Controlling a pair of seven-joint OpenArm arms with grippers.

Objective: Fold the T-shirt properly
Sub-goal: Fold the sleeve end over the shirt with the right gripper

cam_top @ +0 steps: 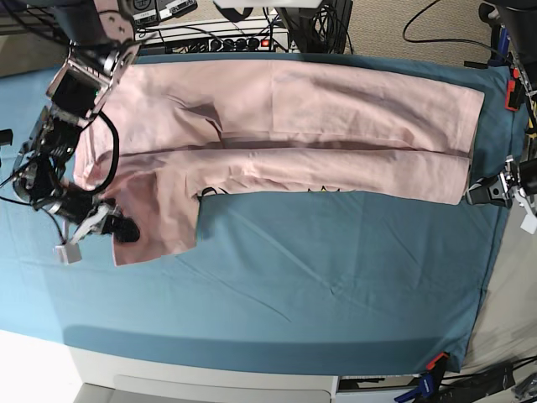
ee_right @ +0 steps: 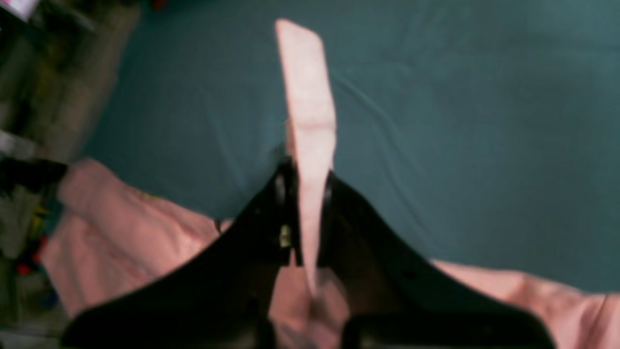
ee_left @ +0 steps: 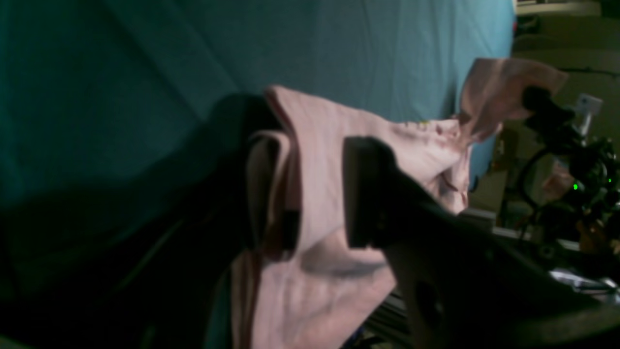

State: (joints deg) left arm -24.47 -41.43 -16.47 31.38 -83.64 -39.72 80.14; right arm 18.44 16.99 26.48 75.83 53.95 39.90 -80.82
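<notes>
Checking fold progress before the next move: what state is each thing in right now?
T-shirt: spread on the table cloth, long edge folded over, one sleeve sticking out.
Right hand: shut on T-shirt fabric.
Left hand: jaws apart around the T-shirt's edge.
Table cloth: flat, lightly creased.

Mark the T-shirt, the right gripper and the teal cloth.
T-shirt (cam_top: 336,105), base view, upper folded panel.
Right gripper (ee_right: 310,194), right wrist view, between fingertips pinching pink fabric.
Teal cloth (cam_top: 336,294), base view, bare area below shirt.
</notes>
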